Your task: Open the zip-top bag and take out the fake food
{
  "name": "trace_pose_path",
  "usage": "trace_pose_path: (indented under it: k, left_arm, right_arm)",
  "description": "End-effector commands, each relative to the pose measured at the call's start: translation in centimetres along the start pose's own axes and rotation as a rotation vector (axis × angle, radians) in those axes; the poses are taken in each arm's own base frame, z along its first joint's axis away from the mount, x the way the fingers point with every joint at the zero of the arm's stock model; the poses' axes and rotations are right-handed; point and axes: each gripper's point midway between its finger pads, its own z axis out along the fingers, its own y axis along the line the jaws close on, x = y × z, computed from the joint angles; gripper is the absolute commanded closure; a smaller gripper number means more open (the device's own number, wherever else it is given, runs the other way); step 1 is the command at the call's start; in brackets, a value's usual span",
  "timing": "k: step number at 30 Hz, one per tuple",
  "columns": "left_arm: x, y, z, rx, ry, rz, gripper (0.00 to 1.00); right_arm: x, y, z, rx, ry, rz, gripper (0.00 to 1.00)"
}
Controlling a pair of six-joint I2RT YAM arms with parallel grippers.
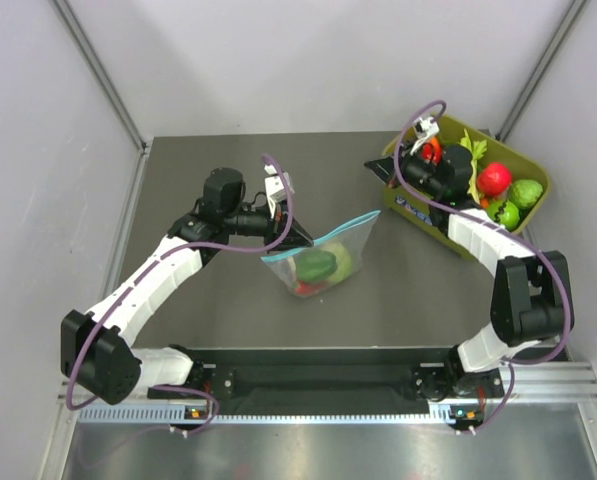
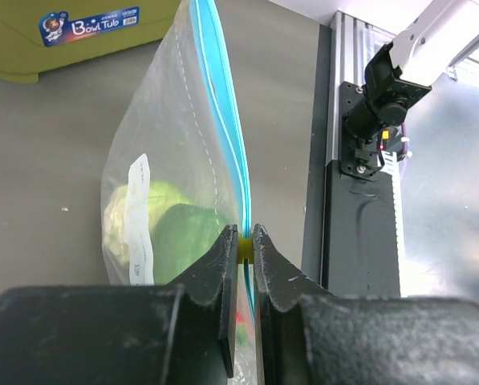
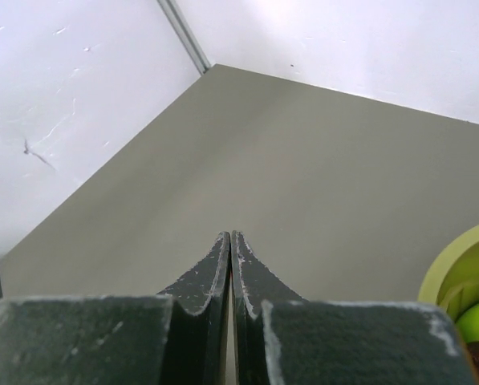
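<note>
The zip-top bag [image 1: 323, 255] hangs lifted off the table in the middle, its teal-blue zip strip [image 1: 338, 228] along the top. Inside are a dark green bell pepper [image 1: 316, 264], a pale green cabbage [image 1: 344, 262] and a red chili [image 1: 307, 288]. My left gripper [image 1: 300, 237] is shut on the bag's zip strip, near its middle. In the left wrist view the gripper [image 2: 245, 245] pinches a small yellow slider on the strip [image 2: 223, 120], with the cabbage [image 2: 155, 200] and pepper [image 2: 187, 237] behind the plastic. My right gripper [image 1: 376, 168] is shut and empty beside the tub's left edge; it also shows in the right wrist view [image 3: 230, 237].
The olive-green tub [image 1: 531, 160] stands at the back right, holding a red apple [image 1: 494, 178], green fruit [image 1: 525, 192] and celery [image 1: 475, 150]. Its rim shows in the right wrist view [image 3: 456, 265] and its label side in the left wrist view [image 2: 30, 48]. Grey walls enclose the table.
</note>
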Motion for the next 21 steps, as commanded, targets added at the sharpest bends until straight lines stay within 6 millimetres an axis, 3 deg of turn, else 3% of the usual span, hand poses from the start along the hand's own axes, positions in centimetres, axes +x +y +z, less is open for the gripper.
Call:
trace_pose_path:
  k: [1,2,4,7,8,10,15,21]
  left_arm:
    - [-2.4,-0.6,-0.6,-0.012,-0.041,0.091,1.00]
    - [-2.5,-0.6,-0.6,-0.016,-0.042,0.094,1.00]
    - [-2.5,-0.4,-0.7,-0.023,-0.041,0.093,1.00]
    - [-2.5,-0.4,-0.7,-0.026,-0.041,0.093,1.00]
    - [-2.5,-0.4,-0.7,-0.026,-0.041,0.095,1.00]
    - [-2.5,-0.5,-0.8,-0.028,-0.041,0.095,1.00]
    - [-2.7,-0.6,-0.8,-0.027,-0.042,0.101,1.00]
    - [-2.7,-0.8,-0.8,-0.016,-0.044,0.099,1.00]
  right_arm:
    - [-3.6,2.3,-1.1,-0.060,-0.086,-0.083,1.00]
    - [-2.9,2.7,-1.8,-0.075,-0.071,-0.085,0.98]
    - [-4.1,4.0,-3.6,-0.109,-0.091,-0.122,0.93]
    - [-3.4,9.0,-6.4,-0.317,-0.021,-0.195,0.57]
    - [-3.0,10.1,-7.0,-0.356,-0.002,-0.203,0.33]
    - [-2.6,12.4,-8.6,-0.422,0.022,-0.250,0.20]
    - [-0.1,14.5,-10.2,-0.483,0.074,-0.260,0.14]
    - [2.2,13.2,-9.7,-0.477,0.136,-0.235,0.11]
